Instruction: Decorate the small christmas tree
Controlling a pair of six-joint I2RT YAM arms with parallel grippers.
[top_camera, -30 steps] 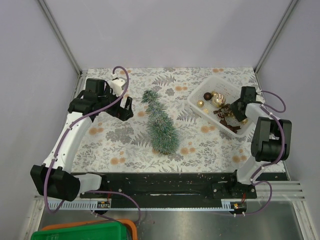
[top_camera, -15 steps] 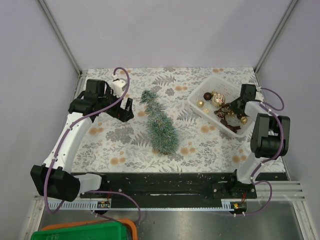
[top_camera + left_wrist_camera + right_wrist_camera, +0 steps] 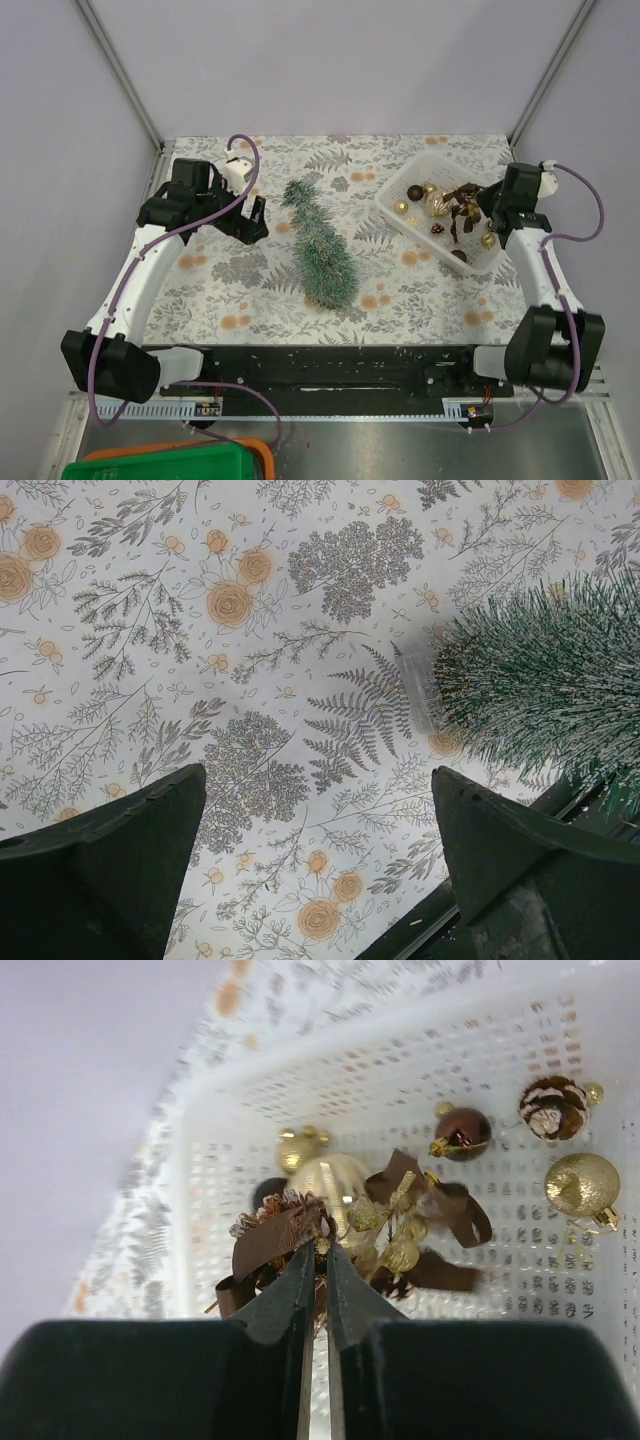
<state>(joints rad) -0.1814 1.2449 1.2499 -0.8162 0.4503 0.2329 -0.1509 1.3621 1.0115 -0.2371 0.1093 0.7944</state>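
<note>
From above, the small christmas tree [image 3: 320,245] lies on its side near the middle of the table [image 3: 230,290], its pointed tip toward the far left and its wide end toward the near edge. The left tool [image 3: 252,218] hangs over the patterned cloth just left of the tree's upper half, apart from it. At the far right stands a white basket [image 3: 405,180] with several gold and brown baubles inside. The right tool [image 3: 480,203] reaches over it and holds a brown ribbon ornament [image 3: 460,197], one dark strand of which dangles down into the basket. In the left wrist view, the left tool [image 3: 318,773] is released: its two dark fingers [image 3: 120,870] stand wide apart with only the fern-and-rose print between them. The frosted green bristles of the small christmas tree [image 3: 550,690] fill the right side, beyond the right-hand finger and not touching it. A dark rail [image 3: 480,920] crosses the lower right corner. In the right wrist view, the right tool [image 3: 318,1250] is clenched, its fingertips pressed together on the brown ribbon ornament [image 3: 285,1235], a curl of brown ribbon with small gold beads bunched beside it. Behind it is the perforated wall of the basket [image 3: 400,1070]. Inside are a large pale gold bauble [image 3: 330,1180], a dark brown bauble [image 3: 462,1130], a frosted pinecone [image 3: 552,1107] and a glittery gold bauble [image 3: 582,1182] to the right.
</note>
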